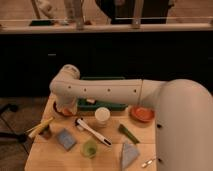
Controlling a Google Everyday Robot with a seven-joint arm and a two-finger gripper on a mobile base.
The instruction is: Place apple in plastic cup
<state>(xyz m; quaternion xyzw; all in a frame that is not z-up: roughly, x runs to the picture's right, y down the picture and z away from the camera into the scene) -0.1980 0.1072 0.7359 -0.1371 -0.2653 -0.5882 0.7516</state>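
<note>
The hand [59, 107] sits shut at the tabletop's [107, 157] back-left, its hold unclear, so the apple might slip before reaching the cup [90, 148].

Warm, dim light is falling from above onto the desk [45, 152], tinting the wood yellow-orange. The arm [115, 92] is catching the most light: its upper surface is reading near-white, while its underside is shading to grey. The arm is casting a soft shadow over the desk's back-left corner, where the end effector [61, 106] is sitting low beneath the elbow, half in shade. The wall [150, 55] behind the desk is rendering almost black, carrying hardly any detail. A brighter strip is showing along the top edge, above the rail [125, 24]. The whole frame is appearing soft and grainy, and edges of small items are smearing. The arm's nearest section, at the right edge, is showing as a flat pale mass.
</note>
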